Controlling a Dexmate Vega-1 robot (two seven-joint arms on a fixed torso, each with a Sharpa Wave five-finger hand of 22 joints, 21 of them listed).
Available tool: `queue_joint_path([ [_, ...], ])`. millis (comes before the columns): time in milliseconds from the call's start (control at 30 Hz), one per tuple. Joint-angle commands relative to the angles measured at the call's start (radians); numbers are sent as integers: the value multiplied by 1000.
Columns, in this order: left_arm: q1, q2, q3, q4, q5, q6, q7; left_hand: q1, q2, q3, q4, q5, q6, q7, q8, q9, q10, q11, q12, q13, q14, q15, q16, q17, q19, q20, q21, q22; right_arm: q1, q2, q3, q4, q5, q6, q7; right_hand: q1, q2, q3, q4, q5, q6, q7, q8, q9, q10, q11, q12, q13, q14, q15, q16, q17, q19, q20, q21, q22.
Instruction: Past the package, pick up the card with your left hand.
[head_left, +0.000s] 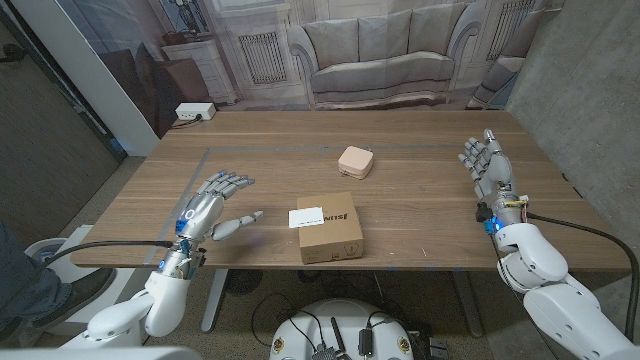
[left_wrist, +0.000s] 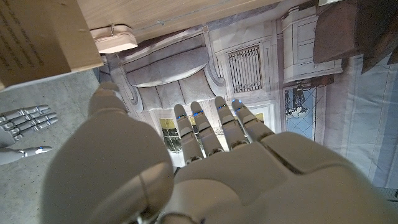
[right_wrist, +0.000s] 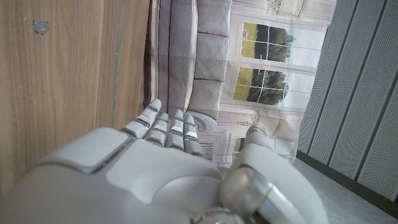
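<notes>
Head view of the wooden table (head_left: 420, 215) with both hands idle. The card (head_left: 307, 218), a white rectangle, lies flat on top of the cardboard package (head_left: 330, 228), slightly overhanging the box's left edge. We read its long axis as running roughly 3 to 9 o'clock across the table. From the left hand (head_left: 212, 206) the card lies at about 3 o'clock, near but apart, with the thumb tip already directed toward it; we judge this the nearer hand, since the right hand (head_left: 486, 162) stands well apart beyond the package, near the table's far right edge. The left hand holds nothing: its fingers (head_left: 231, 182) are extended and spread, pointing toward 1 o'clock, palm turned inward. The right hand is likewise empty, fingers straight and apart, raised upright. A small pink case (head_left: 356, 161) sits at 12 o'clock from the package, clear of the reach path.
</notes>
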Motion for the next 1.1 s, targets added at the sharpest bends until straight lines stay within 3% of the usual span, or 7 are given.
queue_joint_path([
  [33, 17, 43, -8, -56, 35, 58, -27, 15, 2, 3, -8, 11, 10, -13, 1, 0, 10, 0, -6, -1, -1, -142, -6, 2, -10, -10, -6, 5, -33, 15, 46, -32, -5, -14, -3, -3, 1, 0, 0, -2, 9, 0, 2, 5, 11, -1, -2, 1, 7, 1, -5, 5, 6, 0, -2, 5],
  [633, 38, 97, 2, -120, 112, 146, -67, 39, 13, 7, -15, 14, 35, -26, 1, 1, 27, -2, -11, -2, -4, -146, -7, 2, -41, -22, -19, 7, -28, 33, 73, -23, 12, -47, 0, -3, 2, 0, -1, -2, 9, 0, 2, 5, 12, 1, -2, 1, 8, 2, -6, 5, 9, 0, -8, 5],
  [1100, 56, 121, 8, -138, 158, 192, -64, 53, 13, 7, -21, 16, 35, -28, -5, 2, 30, -3, -18, -3, -7, -144, -9, 2, -40, -7, -19, 8, 3, 26, 73, -33, 9, -96, -17, -4, 3, -1, -2, -2, 8, 0, 2, 5, 13, -1, -2, 1, 7, 2, -6, 4, 11, 0, -13, 5],
])
